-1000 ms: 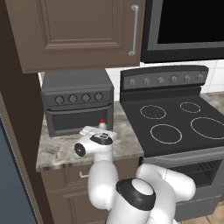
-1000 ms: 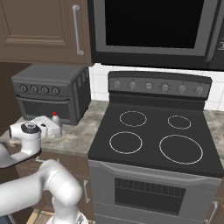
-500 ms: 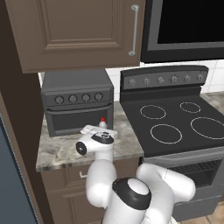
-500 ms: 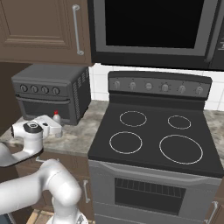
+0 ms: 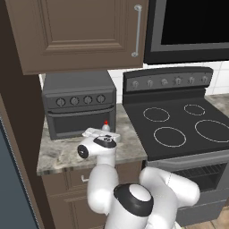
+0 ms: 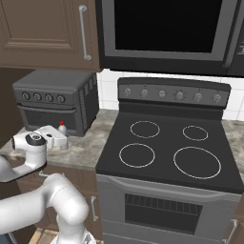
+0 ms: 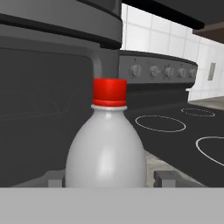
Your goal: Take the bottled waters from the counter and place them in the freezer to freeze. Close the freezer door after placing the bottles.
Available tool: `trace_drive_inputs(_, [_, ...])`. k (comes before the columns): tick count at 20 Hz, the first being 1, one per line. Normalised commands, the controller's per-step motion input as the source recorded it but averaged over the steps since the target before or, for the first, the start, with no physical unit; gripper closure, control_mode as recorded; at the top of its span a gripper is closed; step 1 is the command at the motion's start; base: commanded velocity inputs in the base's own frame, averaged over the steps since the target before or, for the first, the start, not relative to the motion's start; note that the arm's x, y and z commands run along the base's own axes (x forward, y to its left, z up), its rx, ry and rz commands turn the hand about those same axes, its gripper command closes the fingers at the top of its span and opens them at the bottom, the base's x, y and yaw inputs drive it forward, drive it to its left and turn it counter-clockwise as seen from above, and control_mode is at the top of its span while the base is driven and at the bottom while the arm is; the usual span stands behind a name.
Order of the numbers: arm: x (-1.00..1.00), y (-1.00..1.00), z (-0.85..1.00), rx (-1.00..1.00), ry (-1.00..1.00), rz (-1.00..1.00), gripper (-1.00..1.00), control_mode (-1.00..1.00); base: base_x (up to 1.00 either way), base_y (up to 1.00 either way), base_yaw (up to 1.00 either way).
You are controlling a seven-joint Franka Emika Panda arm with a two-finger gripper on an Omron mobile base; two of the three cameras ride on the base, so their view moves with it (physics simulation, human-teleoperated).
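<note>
- The arm rose from the base, bent at the elbow, and reached low and level over the counter [image 5: 62,154], with the hand held flat just above the granite.
- The claw [image 7: 112,180] pointed at the toaster oven [image 5: 79,108], which stood just beyond it.
- The red-capped bottle [image 7: 107,144] stood upright between the two fingers [image 7: 165,178], one tip on each side of its body.
- The tips sat close to the bottle's sides, but I could not tell whether they pressed it or stood just clear, so the grip stayed unclear.
- In the left base view the hand covered the bottle [image 5: 106,127] except for its cap and neck.
- In the right base view the bottle [image 6: 62,136] showed beside the hand, its lower part partly blocked.
- The hand view cut off the bottle's base and any label.
- The stove [image 6: 167,152] lay to the claw's right, well apart.
</note>
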Motion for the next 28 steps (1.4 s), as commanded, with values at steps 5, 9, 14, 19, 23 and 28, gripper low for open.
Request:
trace_drive_inputs(5, [0.0, 0.0, 0.0, 0.0, 0.0, 0.0, 1.0, -1.0, 0.0, 0.0, 0.0])
trace_drive_inputs(9, [0.0, 0.0, 0.0, 0.0, 0.0, 0.0, 1.0, -1.0, 0.0, 0.0, 0.0])
trace_drive_inputs(14, [0.01, -0.01, 0.0, 0.0, 0.03, 0.0, 1.0, -1.0, 0.0, 0.0, 0.0])
trace_drive_inputs(19, [-0.22, 0.0, 0.44, -0.02, 0.02, 0.0, 1.0, -1.0, 0.0, 0.0, 0.0])
trace_drive_inputs(23, [-0.75, -0.08, 0.99, 0.0, 0.0, 0.0, 1.0, -1.0, 0.0, 0.0, 0.0])
trace_drive_inputs(28, [-0.92, -0.22, 0.98, 0.01, 0.0, 0.0, 1.0, -1.0, 0.0, 0.0, 0.0])
